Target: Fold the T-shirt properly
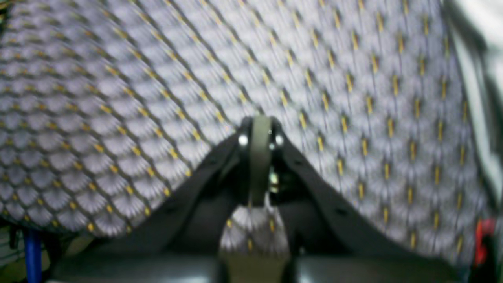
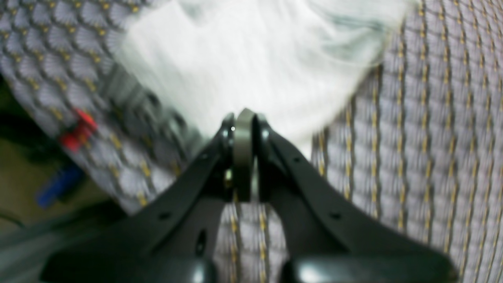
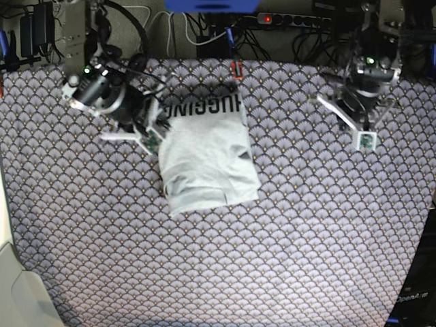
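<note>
Roughly mid-table, the light heather-grey cotton T-shirt [image 3: 208, 160] lies folded into a compact bundle on the purple-grey fan-patterned tablecloth [image 3: 286, 259], black block lettering showing along its far edge. The right gripper [image 2: 243, 118], its dark jaws pressed together on nothing, hangs just beside the bundle's far-left corner, with pale cloth filling the wrist view right ahead of the tips. Well apart, across bare tablecloth on the other side, the left gripper [image 1: 261, 124] is likewise closed and empty over the pattern, while a black power strip [image 3: 300, 19] and tangled cables sit beyond the table's far edge.
</note>
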### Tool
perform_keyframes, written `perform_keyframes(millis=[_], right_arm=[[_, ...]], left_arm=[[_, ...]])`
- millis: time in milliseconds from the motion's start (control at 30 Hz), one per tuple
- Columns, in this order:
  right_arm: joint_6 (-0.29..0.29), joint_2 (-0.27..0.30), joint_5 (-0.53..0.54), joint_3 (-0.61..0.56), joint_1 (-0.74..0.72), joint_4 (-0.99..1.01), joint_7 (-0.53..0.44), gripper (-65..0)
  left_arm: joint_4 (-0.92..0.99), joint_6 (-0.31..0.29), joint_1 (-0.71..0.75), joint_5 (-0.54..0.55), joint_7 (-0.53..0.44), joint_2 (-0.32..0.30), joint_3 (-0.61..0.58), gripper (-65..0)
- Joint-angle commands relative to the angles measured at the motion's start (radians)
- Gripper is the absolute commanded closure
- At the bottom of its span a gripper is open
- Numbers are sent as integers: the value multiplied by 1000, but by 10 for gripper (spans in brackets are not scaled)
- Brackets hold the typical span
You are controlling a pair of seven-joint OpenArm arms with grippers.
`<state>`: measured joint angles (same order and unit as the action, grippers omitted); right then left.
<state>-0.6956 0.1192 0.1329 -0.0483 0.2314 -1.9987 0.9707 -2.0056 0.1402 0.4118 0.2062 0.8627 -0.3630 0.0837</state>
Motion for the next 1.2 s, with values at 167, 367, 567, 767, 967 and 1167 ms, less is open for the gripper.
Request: perform_keyframes(millis=[167,367,567,767,967,1167], right_arm=[[-3,66,14,175,156,-18,-82,0],[-3,99,14,330,394,-17,-258,0],[-3,124,14,473,561,74,-355,0],[-3,178,14,483,590,419,-519,0],[-3,242,14,350,475,942,-806,0],[-3,262,14,97,96,1720,-1168,0]], left_arm=[[-13,-136,94,-15,-30,-15,4,-4],[-14,-152,183,-15,-30,-17,3,-4],[3,-147,292,-40,-32,-47,-46,-4],[205,-142,347,-196,-144,-49,-164,-4],[546,-133,312,-216,-320,-1,-244,-4],[1124,-80,111,-216,-600,126,-247,-4]])
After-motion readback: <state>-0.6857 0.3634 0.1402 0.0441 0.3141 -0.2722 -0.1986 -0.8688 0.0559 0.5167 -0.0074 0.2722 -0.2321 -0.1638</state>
